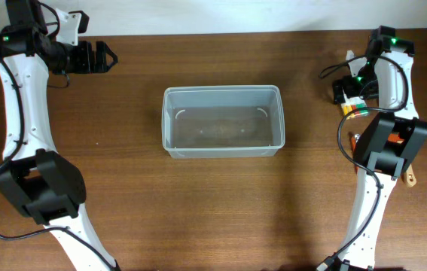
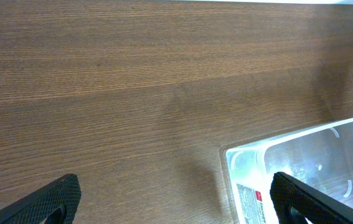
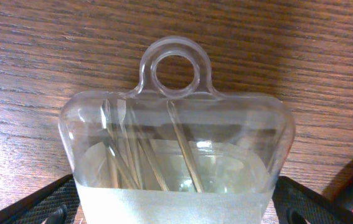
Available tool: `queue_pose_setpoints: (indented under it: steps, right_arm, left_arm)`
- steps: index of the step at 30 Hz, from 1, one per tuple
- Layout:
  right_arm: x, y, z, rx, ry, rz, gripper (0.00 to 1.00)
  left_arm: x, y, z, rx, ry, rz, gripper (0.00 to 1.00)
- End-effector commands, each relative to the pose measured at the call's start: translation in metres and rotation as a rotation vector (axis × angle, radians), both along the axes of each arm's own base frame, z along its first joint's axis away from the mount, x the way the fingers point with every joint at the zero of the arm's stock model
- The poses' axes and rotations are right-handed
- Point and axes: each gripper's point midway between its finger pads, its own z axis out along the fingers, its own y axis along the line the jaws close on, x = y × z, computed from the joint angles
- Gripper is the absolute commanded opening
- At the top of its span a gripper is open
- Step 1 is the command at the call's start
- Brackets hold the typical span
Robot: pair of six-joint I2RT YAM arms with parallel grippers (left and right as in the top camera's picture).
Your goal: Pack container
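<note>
Wood-grain desk, with the container at centre, well apart from both arms. Left gripper jaws stand apart, empty. Right gripper jaws flank a clear case of thin sticks, and whether they grip it cannot be told. A loose pinch could let the slick case slip. Small items under the right arm are mostly hidden.

We see bare worktop across the lower half of the overhead view and along the left, open for passage. The container stands alone at centre, its mouth open upward, with wood showing on every side. Obstacles crowd the right edge: a clear case of thin sticks fills the gap between the spread fingers of the right end effector, and small tools lie beneath that arm.
</note>
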Motion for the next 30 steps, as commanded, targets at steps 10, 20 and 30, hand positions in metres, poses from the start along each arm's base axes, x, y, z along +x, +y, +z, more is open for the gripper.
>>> queue_pose_setpoints:
  steps: [10, 20, 30]
  right_arm:
    - [-0.008, 0.0039, -0.0068, 0.001, 0.043, 0.013, 0.99]
    - [-0.0084, 0.0039, -0.0066, 0.001, 0.044, 0.013, 0.99]
    - [-0.0102, 0.0045, -0.0067, 0.004, 0.051, 0.012, 0.87]
  left_arm:
    - [0.0021, 0.0024, 0.0063, 0.0, -0.015, 0.011, 0.99]
    - [0.0021, 0.0024, 0.0063, 0.0, -0.015, 0.011, 0.99]
    - [0.0021, 0.0022, 0.0063, 0.0, -0.015, 0.01, 0.99]
